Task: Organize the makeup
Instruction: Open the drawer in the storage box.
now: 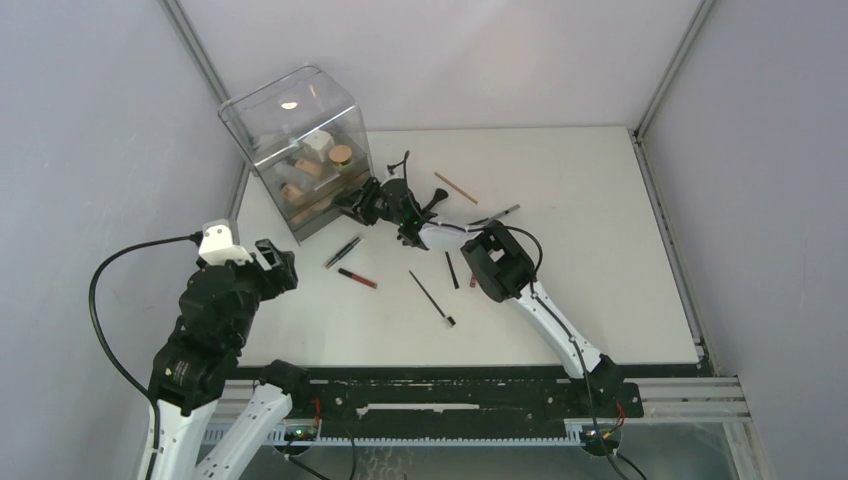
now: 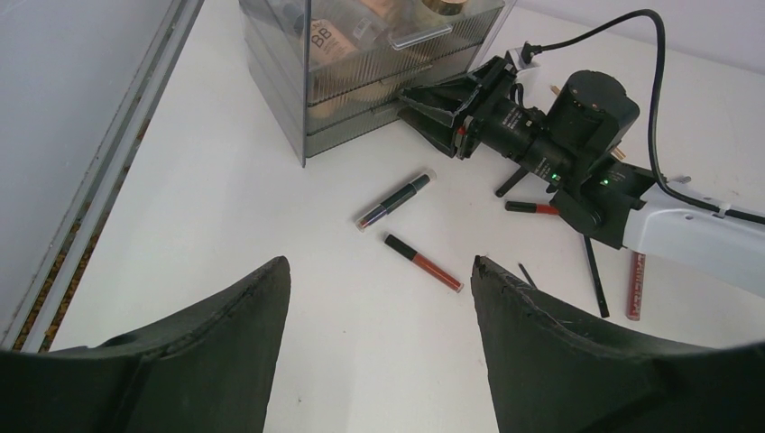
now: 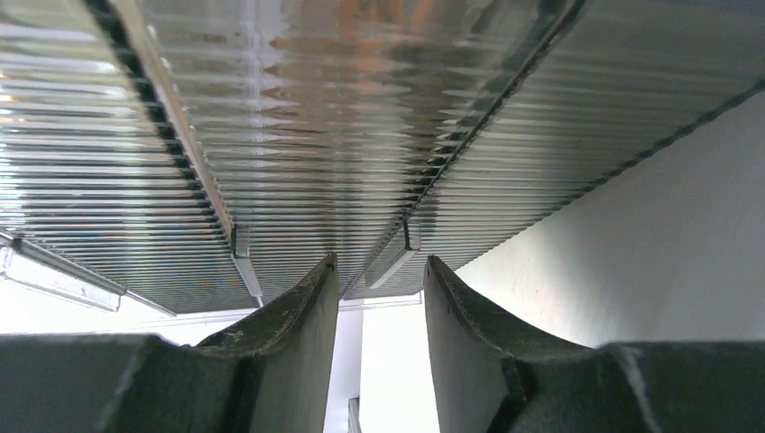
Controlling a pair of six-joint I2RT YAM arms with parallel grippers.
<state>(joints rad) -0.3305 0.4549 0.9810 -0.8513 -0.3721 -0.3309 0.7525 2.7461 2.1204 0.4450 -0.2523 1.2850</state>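
~Half done: compacts point(image 1: 341, 154), bottles point(image 2: 323, 41) in drawer organizer point(image 1: 300, 130) at 11. Lip tubes point(image 1: 357, 278), brushes point(image 1: 432, 298) left on desk point(image 1: 600, 250). My R fingers point(image 3: 442, 293) part-spread at drawer front; L fingers point(image 2: 260, 311) spread wide, empty.

The box point(image 3: 361, 135) is clear ribbed plastic, the table point(image 1: 600, 250) smooth matt white, the lip tube point(image 2: 424, 262) glossy.

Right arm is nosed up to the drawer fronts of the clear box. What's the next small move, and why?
Probably close the right gripper on the drawer handle, so the drawer can be pulled. Its fingers stand apart against the ribbed drawer front, with the handle's end seemingly in the gap and nothing pinched yet. A red lip tube lies loose on the table.
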